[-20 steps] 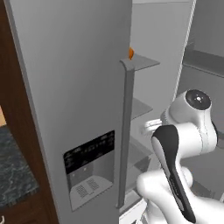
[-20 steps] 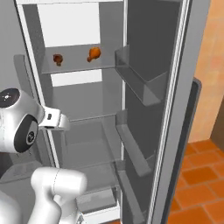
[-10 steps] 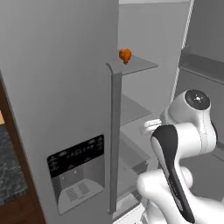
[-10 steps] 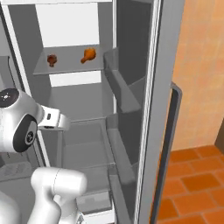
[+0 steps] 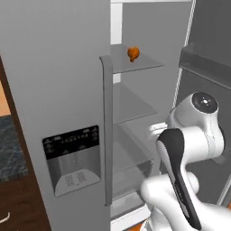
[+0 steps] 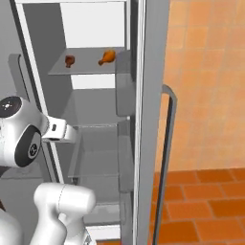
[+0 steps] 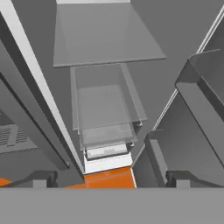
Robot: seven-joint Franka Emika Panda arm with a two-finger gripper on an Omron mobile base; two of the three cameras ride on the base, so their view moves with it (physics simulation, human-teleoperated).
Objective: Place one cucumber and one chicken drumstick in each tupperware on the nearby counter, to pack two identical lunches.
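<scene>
Still, our claw (image 7: 107, 181) hangs wide and empty, aimed down at the lower drawers, while two chicken drumsticks (image 6: 107, 57) sit on the upper fridge shelf (image 6: 86, 70). Reaching up, we could clip the door bins or knock one off.

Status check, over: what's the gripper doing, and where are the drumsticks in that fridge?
Gripper open, empty, aimed into the open fridge. Two chicken drumsticks on the upper shelf, untouched. Nothing between arm and shelf.
</scene>
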